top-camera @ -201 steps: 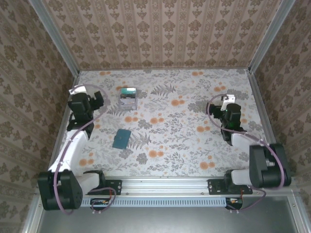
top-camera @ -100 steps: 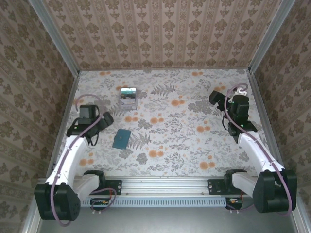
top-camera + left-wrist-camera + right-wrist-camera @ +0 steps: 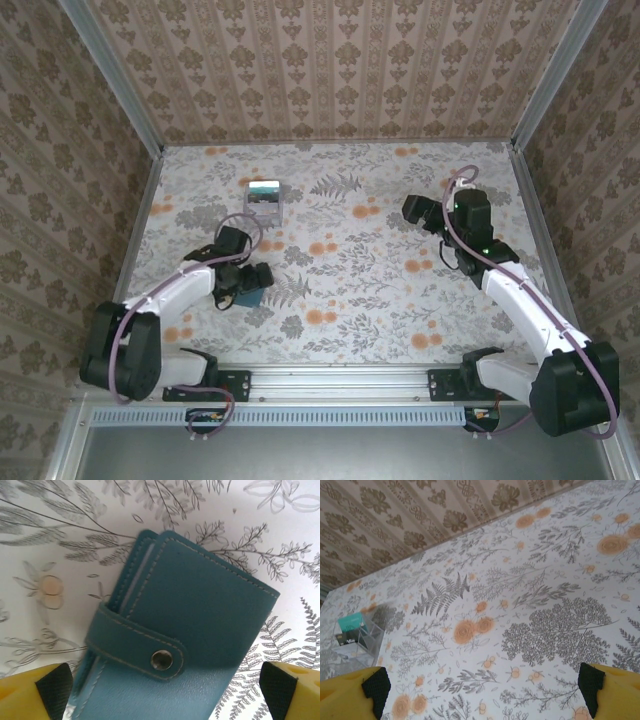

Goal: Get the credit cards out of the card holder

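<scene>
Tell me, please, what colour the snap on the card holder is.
The snap is silver, best seen in the left wrist view.

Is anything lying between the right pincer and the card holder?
No. In the top view that stretch is bare floral table surface, from the right pincer to the card holder.

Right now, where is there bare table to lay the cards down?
The middle of the table, between the card holder and the right gripper, is bare. Crowded at left: the left gripper over the card holder, clear box behind it.
</scene>
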`<move>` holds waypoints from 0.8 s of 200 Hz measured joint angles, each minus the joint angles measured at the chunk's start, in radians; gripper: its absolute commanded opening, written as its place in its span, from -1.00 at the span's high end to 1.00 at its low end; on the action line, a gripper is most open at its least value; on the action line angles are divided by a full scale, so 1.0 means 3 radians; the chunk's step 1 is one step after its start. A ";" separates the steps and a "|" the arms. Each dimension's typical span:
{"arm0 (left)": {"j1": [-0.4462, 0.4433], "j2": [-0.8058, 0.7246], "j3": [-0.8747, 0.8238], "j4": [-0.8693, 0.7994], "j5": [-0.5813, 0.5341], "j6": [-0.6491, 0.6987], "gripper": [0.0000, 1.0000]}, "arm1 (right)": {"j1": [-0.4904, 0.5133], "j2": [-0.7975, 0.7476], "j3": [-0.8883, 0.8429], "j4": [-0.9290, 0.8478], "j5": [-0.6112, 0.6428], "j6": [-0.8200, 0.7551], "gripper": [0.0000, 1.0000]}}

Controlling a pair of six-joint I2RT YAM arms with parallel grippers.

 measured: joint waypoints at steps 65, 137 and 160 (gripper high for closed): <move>-0.0557 0.0375 0.0164 0.0448 0.0102 -0.0014 -0.92 | 0.0089 0.0055 0.0116 -0.0206 -0.0056 -0.0079 -0.99; -0.1128 0.1061 0.0944 0.0543 0.0216 -0.0287 -0.99 | 0.0219 0.0104 0.0161 -0.0318 -0.0086 -0.0079 -0.99; -0.1181 0.1067 0.1136 0.0287 0.0036 -0.0286 -0.99 | 0.0281 0.0155 0.0220 -0.0394 -0.0081 -0.0076 -0.99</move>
